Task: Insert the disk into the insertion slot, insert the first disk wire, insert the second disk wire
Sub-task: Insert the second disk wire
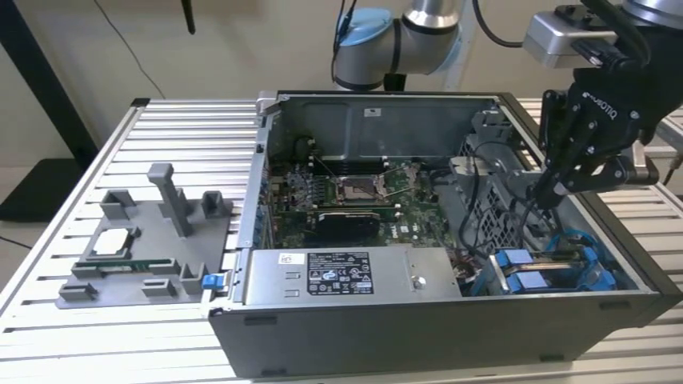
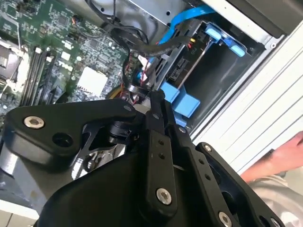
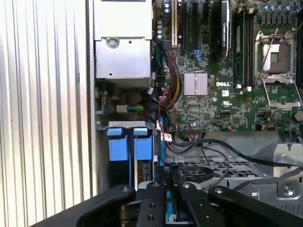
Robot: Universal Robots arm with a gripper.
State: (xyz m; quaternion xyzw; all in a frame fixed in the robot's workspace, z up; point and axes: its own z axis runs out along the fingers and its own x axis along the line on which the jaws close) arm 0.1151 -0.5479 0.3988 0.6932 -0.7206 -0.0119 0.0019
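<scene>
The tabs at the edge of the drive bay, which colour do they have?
Bright blue tabs, clearest in the first wrist view, beside the grey drive bay.

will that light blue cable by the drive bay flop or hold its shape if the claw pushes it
The light blue cable looks flat and thin, so it likely bends easily. It already arcs unsupported, so probably springs back somewhat. The claw is beside it.

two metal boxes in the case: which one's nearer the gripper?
The perforated cage, right beside the gripper. The labelled power-supply box lies further toward the exterior view's left.

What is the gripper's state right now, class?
Gripper: shut, about level with the case's top rim by the blue-tabbed slot; whether it pinches a wire cannot be told.
</scene>
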